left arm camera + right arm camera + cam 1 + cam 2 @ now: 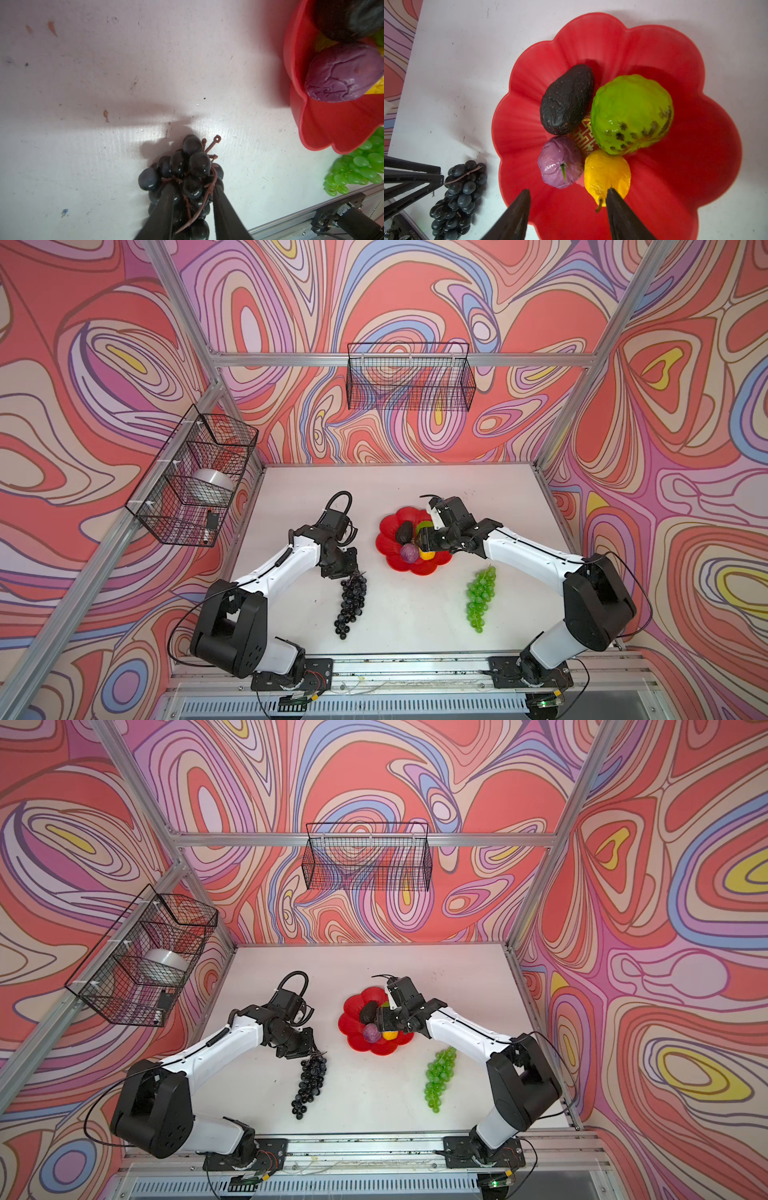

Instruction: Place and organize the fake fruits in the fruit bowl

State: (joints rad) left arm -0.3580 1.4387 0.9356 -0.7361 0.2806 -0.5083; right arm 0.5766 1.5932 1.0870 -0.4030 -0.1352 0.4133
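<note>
My left gripper (193, 185) is down at the stem end of the dark grapes (193, 162). One finger (164, 205) sits on each side of the top grapes, with the brown stalk running between them. The jaws stand partly apart around that end, but I cannot tell whether they are really pinching. The bunch lies flat on the white table (83, 83), stretching away from my gripper toward the front rail, to the left of the red bowl (675, 62) and apart from it.

My right gripper (569, 190) hangs over the middle of the bowl with its jaws open and nothing between them. Four fruits sit in the middle of the bowl, crowded around the gold emblem: the avocado (566, 99), the lumpy green fruit (631, 112), the purple ball (560, 162) and the yellow fruit (606, 172). One of my fingertips covers the stalk end of the yellow fruit.

The green grapes (481, 597) lie on the table near the bowl's front right edge, under my right arm, outside the bowl.
</note>
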